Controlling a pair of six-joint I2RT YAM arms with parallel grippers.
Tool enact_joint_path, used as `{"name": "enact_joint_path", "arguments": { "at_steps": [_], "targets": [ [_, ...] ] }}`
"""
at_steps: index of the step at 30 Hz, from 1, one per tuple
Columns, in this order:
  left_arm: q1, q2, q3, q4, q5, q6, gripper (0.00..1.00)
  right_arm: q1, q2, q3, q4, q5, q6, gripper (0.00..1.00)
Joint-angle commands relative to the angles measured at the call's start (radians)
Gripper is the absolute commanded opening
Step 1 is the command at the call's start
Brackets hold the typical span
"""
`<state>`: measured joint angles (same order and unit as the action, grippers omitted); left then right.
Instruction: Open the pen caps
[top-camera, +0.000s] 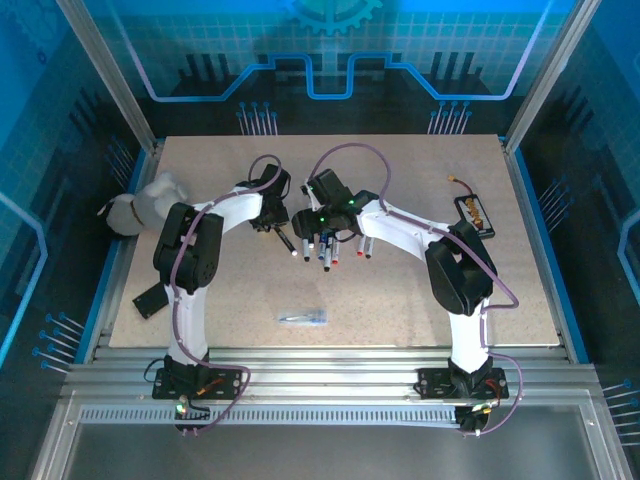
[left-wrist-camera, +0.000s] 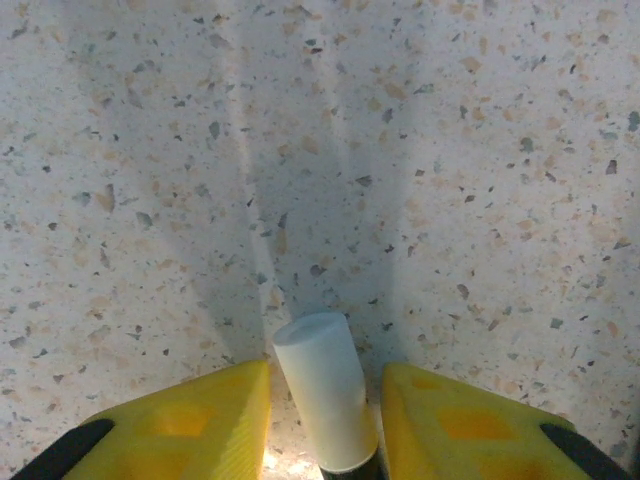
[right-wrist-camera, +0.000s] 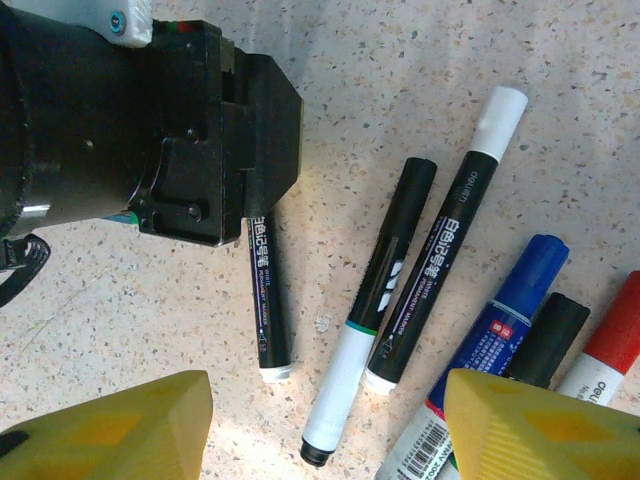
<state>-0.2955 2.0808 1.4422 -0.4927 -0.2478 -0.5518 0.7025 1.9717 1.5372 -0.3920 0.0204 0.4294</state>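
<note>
My left gripper (top-camera: 272, 218) is closing on a black pen (top-camera: 285, 240) but does not hold it yet. Its white cap (left-wrist-camera: 320, 390) sticks out forward between the yellow fingers (left-wrist-camera: 200, 420). The pen's barrel (right-wrist-camera: 264, 300) runs out from under the left gripper's black housing (right-wrist-camera: 150, 130). My right gripper (top-camera: 312, 232) hangs open (right-wrist-camera: 325, 395) just above the other pens (top-camera: 330, 252). Below it lie a black pen with a white cap (right-wrist-camera: 497, 120), a white-barrelled pen with a long black cap (right-wrist-camera: 395, 240), a blue pen (right-wrist-camera: 500, 330) and a red one (right-wrist-camera: 615, 335).
A clear crumpled wrapper (top-camera: 302, 317) lies near the front middle. A white bundle (top-camera: 150, 200) sits at the left edge, with a flat black piece (top-camera: 150, 298) below it. A small black holder (top-camera: 473, 212) lies at the right. The two grippers are very close together.
</note>
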Motion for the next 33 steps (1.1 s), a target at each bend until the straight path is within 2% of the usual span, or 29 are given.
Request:
{"name": "enact_joint_path", "arguments": {
  "at_steps": [1, 7, 17, 26, 28, 33],
  "targets": [
    [-0.004, 0.037, 0.024, 0.002, 0.020, -0.016, 0.34, 0.023, 0.013, -0.006, -0.001, -0.014, 0.013, 0.63],
    [-0.001, 0.048, 0.034, 0.007, 0.039, -0.014, 0.32, 0.031, 0.014, -0.008, -0.006, -0.020, 0.013, 0.62],
    [0.006, 0.062, 0.053, 0.003, 0.082, -0.010, 0.21, 0.057, 0.022, -0.004, -0.013, -0.025, 0.018, 0.61],
    [0.009, 0.056, 0.066, -0.001, 0.115, -0.005, 0.06, 0.098, 0.084, 0.043, -0.038, -0.025, 0.019, 0.58],
    [0.010, 0.056, 0.069, -0.002, 0.141, -0.001, 0.00, 0.098, 0.102, 0.054, -0.043, -0.022, 0.022, 0.58],
    [0.010, 0.035, 0.064, -0.009, 0.207, 0.021, 0.00, 0.097, 0.129, 0.079, -0.040, -0.031, 0.027, 0.55]
  ]
}}
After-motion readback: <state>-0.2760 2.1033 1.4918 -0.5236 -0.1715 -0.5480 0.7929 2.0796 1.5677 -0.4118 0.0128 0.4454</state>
